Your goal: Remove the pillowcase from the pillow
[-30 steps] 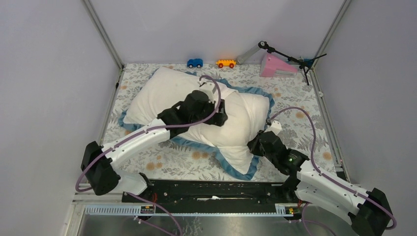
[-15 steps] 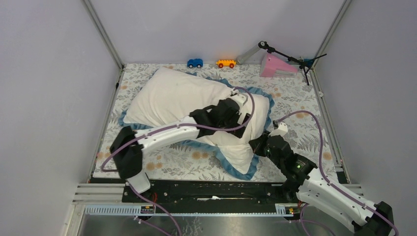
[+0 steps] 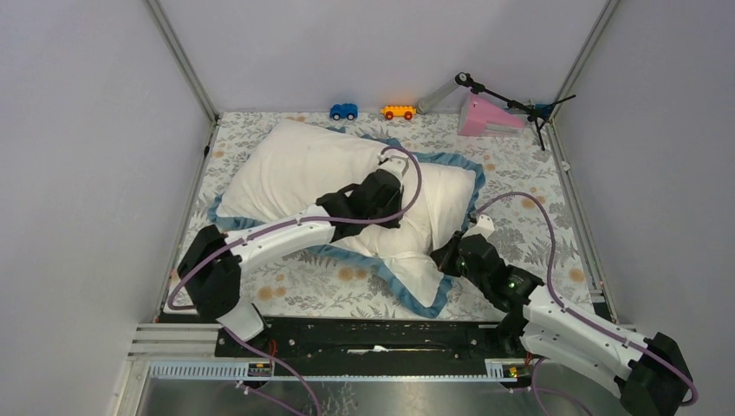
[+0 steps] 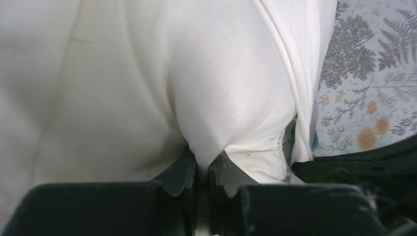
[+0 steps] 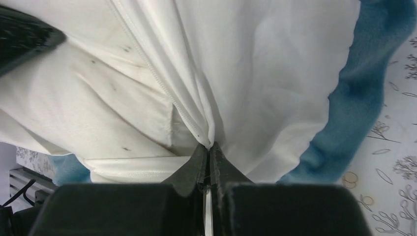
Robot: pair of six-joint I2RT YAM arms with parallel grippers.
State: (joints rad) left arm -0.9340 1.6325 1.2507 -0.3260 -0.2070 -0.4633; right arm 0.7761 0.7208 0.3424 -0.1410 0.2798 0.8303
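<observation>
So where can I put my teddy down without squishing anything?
Bare tablecloth shows along the near edge, between the pillowcase and the arms' rail. Another strip runs right of the pillowcase, toward the pink wedge. The middle is crowded: pillow and both arms.

The place was a robot test cell: plain grey wall panels in aluminium posts enclosed the table, with a black mounting rail along the table's near edge.
</observation>
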